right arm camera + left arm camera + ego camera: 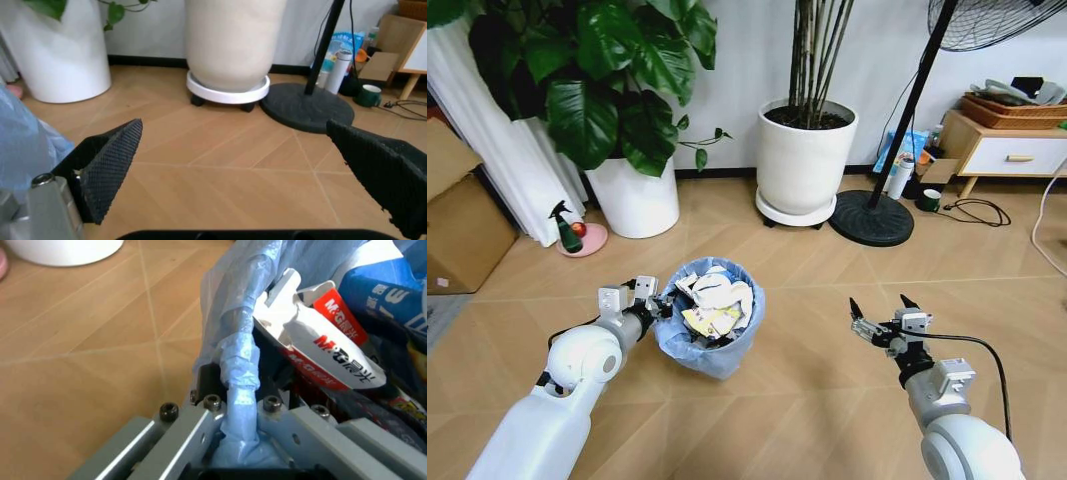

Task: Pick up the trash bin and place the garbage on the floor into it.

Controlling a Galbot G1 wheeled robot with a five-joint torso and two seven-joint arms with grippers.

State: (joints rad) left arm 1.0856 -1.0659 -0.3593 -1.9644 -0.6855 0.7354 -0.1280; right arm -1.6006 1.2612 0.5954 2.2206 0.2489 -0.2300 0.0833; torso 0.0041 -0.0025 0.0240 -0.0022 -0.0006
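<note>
The trash bin (710, 320), a small round bin lined with a crinkly pale blue plastic bag, sits on the tan herringbone wood-look floor (807, 400) near the robot, a little left of centre in the head view. It is filled with the garbage (715, 303): crumpled white paper and a yellow wrapper lie on top. The left gripper (649, 301) is at the bin's left rim, its jaws closed on the bagged edge. The right gripper (882, 312) hovers over bare floor to the right, well apart from the bin, its jaws spread wide and holding nothing. Farther off stand two big white plant pots (805, 157), a black fan base (872, 217) and a green spray bottle on a pink dish (575, 238).

In the left wrist view, the left gripper's metal fingers (200, 430) pinch the rim of the trash bin (237, 367) between them, the blue plastic bunched in the narrow gap. Inside lie a red-and-white carton (327, 340) and a blue-white packet (390, 295).

In the right wrist view, the right gripper's (253, 150) black textured pads (110, 165) stand far apart over the floor (227, 170). The blue bag of the trash bin (27, 145) shows at one edge, and the white pot on its wheeled stand (229, 50) is beyond.
</note>
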